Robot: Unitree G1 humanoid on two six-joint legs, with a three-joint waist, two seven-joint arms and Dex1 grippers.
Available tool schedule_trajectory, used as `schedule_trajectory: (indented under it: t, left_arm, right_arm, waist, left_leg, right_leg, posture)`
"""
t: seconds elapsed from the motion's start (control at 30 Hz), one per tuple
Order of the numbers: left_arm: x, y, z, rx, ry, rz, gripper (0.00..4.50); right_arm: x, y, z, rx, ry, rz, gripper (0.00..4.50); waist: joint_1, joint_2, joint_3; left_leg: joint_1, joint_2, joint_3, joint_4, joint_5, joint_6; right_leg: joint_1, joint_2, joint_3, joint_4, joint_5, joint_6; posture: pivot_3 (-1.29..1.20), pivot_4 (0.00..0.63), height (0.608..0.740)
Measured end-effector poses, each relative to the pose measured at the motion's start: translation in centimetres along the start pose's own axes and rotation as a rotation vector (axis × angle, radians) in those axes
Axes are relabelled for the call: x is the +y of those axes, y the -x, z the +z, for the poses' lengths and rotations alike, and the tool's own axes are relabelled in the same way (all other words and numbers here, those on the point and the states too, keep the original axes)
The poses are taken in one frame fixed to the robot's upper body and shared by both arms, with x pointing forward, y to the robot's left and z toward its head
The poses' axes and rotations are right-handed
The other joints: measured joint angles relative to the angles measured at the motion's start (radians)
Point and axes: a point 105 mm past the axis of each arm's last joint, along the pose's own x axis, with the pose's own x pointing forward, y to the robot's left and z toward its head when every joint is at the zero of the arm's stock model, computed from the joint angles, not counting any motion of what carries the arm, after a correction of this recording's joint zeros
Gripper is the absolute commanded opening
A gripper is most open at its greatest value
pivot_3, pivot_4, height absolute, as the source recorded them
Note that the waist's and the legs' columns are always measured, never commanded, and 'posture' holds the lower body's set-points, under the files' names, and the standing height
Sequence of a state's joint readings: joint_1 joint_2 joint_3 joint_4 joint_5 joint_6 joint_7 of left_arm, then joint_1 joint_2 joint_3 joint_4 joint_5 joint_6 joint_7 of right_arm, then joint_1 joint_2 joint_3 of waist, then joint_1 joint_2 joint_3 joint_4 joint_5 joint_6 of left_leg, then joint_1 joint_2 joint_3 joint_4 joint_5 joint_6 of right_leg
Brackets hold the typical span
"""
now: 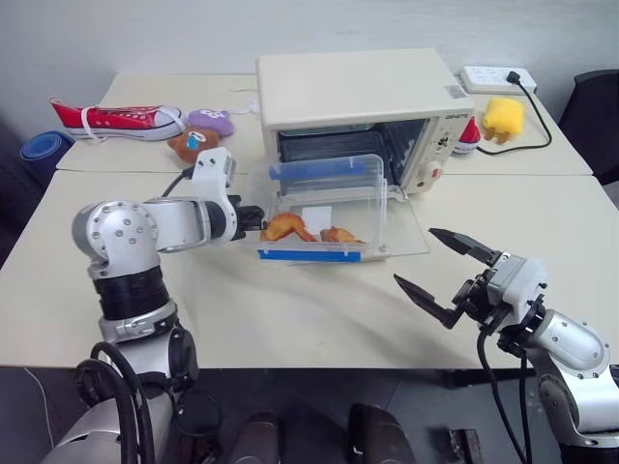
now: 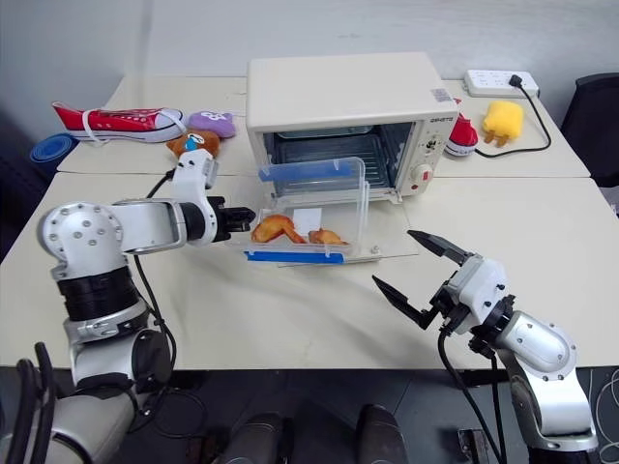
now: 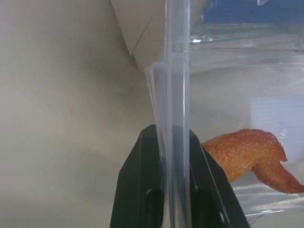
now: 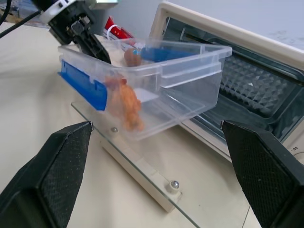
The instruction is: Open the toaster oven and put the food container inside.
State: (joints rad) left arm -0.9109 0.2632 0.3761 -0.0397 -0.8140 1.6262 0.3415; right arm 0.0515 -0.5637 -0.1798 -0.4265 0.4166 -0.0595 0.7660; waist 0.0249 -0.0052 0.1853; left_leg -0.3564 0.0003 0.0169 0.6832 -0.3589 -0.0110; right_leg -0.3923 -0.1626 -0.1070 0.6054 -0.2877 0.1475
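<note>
The cream-white toaster oven (image 1: 353, 92) stands at the back of the table with its glass door (image 1: 406, 237) folded down flat in front of it. Over that door hangs the clear food container (image 1: 324, 208), tilted, with blue clips and orange fried pieces (image 3: 251, 152) inside. My left gripper (image 1: 253, 217) is shut on the container's left wall, which the left wrist view shows pinched between the black fingers (image 3: 142, 180). I cannot tell whether the container's low edge touches the glass. My right gripper (image 1: 414, 256) stands open to the right of the door, apart from the container.
A red sneaker (image 1: 116, 119), a purple plush (image 1: 210, 122) and a brown plush (image 1: 193, 143) lie left of the oven. A yellow toy (image 1: 503, 116) and a power strip (image 1: 498, 77) sit at the back right. The oven's dark cavity (image 4: 256, 90) is open behind the container.
</note>
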Motion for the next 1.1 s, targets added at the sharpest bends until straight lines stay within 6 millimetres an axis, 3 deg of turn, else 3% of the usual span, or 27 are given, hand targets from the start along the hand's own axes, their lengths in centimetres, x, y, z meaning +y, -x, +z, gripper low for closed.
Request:
schedule_trajectory:
  t: [0.3,0.33,0.57,0.8,1.03,1.1]
  left_arm:
    - [-1.5,-1.1,0.1,0.022,-0.020,0.019,0.04]
    - [-1.7,-1.2,0.2,0.021,-0.028,0.022,0.75]
    - [-2.9,-1.2,0.8,-0.003,-0.047,-0.027,2.60]
    - [-3.0,-0.8,1.3,-0.024,-0.041,-0.086,2.60]
    - [-2.5,1.6,3.2,-0.108,-0.137,-0.247,2.60]
    - [-2.6,1.9,3.2,-0.116,-0.168,-0.296,2.62]
  right_arm:
    - [0.3,0.0,-0.1,0.007,-0.019,-0.035,4.50]
    - [0.4,0.1,-0.2,0.010,-0.023,-0.037,4.50]
    - [0.6,0.3,-0.3,0.016,-0.034,-0.046,4.50]
    - [0.1,1.1,-0.5,0.028,-0.045,-0.085,4.50]
    - [-1.8,2.1,0.6,0.026,-0.158,-0.077,4.50]
    - [-1.1,2.0,0.9,0.037,-0.204,-0.012,4.11]
  waist:
    - [0.005,-0.001,0.000]
    - [0.006,-0.001,0.000]
    - [0.002,-0.001,0.000]
    - [0.001,-0.001,0.000]
    - [-0.001,0.000,0.000]
    - [0.000,-0.001,0.000]
  left_leg:
    - [0.000,-0.001,0.000,0.000,0.000,0.000]
    - [0.000,-0.001,0.000,0.000,0.000,0.000]
    - [0.000,-0.001,0.000,0.000,0.000,0.000]
    - [0.000,-0.001,0.000,0.000,0.000,0.000]
    - [0.000,0.000,0.000,0.000,0.000,0.000]
    - [0.000,0.000,0.000,0.000,0.000,0.000]
  right_leg:
    - [0.001,0.000,0.000,0.000,0.000,0.000]
    - [0.001,0.000,0.000,-0.001,0.000,0.000]
    - [0.001,0.000,0.000,-0.001,0.000,0.000]
    - [0.001,0.000,0.000,-0.001,0.000,0.000]
    - [0.001,0.000,0.000,-0.001,0.000,0.000]
    - [0.001,0.000,0.000,-0.001,0.000,0.000]
  posture:
    - [0.00,0.150,0.740]
    - [0.00,0.150,0.740]
    - [0.00,0.150,0.740]
    - [0.00,0.150,0.740]
    - [0.00,0.150,0.740]
    - [0.00,0.150,0.740]
